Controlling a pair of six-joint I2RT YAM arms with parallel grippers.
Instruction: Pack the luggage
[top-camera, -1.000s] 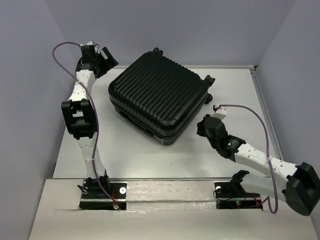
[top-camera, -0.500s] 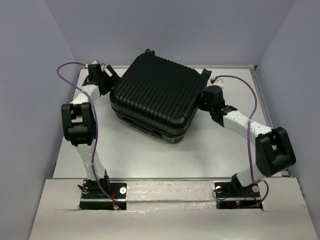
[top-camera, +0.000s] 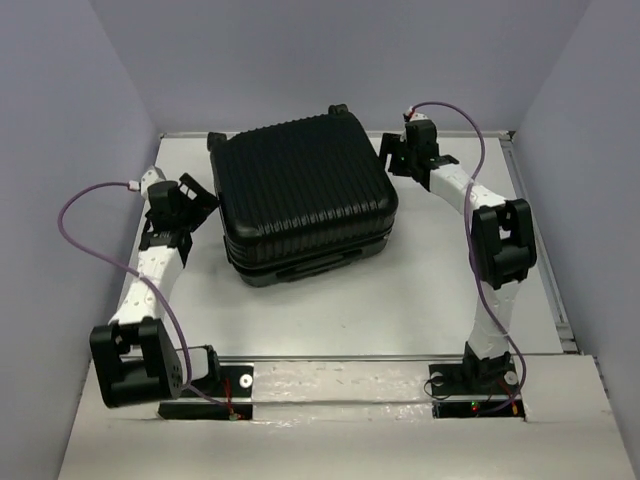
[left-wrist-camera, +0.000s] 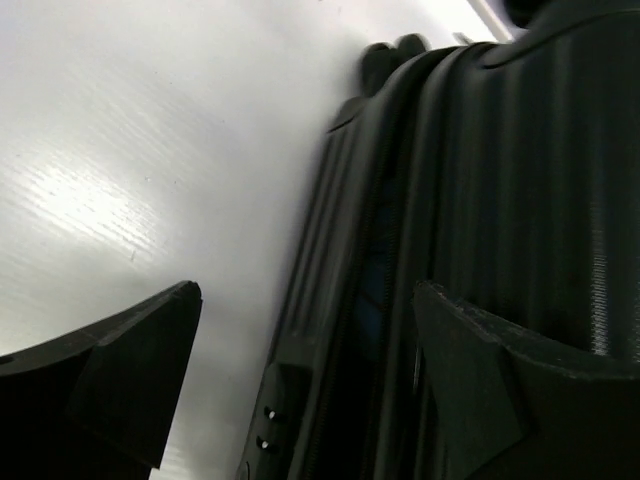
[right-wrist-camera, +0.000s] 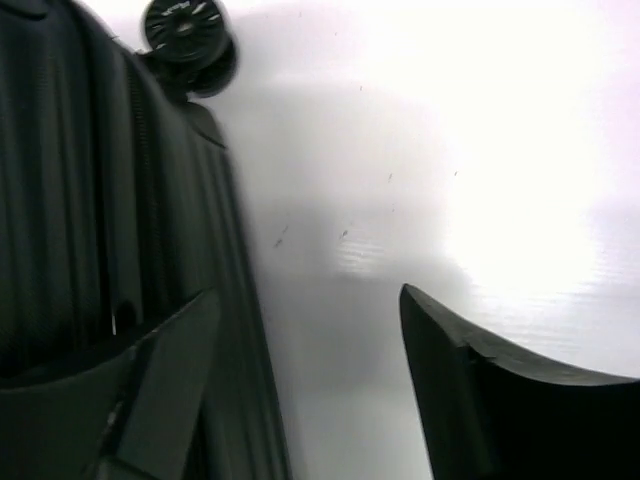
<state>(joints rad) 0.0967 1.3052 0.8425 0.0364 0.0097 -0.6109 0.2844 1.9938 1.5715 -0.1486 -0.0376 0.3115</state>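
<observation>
1. Black ribbed luggage (top-camera: 305, 190): shut, lying flat on the table (top-camera: 330, 310), mid-rear, wheels toward the far wall.
2. Left gripper (top-camera: 186, 205): low, just beside the luggage's left side. Spread wide in the wrist view, one finger over the shell edge and the other over bare table, nothing held. Cannot tell whether touching the shell.
3. Right gripper (top-camera: 392, 156): at the rear right corner, near a wheel (right-wrist-camera: 185, 30). Also spread wide and holding nothing. Inner finger either against the side wall or just off it; cannot tell which.
4. Seam (left-wrist-camera: 372, 270) between the two shells: visible along the left side in the left wrist view, unzipped. No zipper pull made out.
5. Step, as a judgement: bracing or squaring the case from both sides ahead of opening. Very early in the task, with nothing packed and no items to pack in view.
6. Next move, as a judgement: find the upper shell's edge along the seam and narrow one gripper onto it. Brace the opposite side, then lift the upper shell.
7. Risk: smooth hard shell on a slick table, so likely to skid or rotate under a one-sided push.
</observation>
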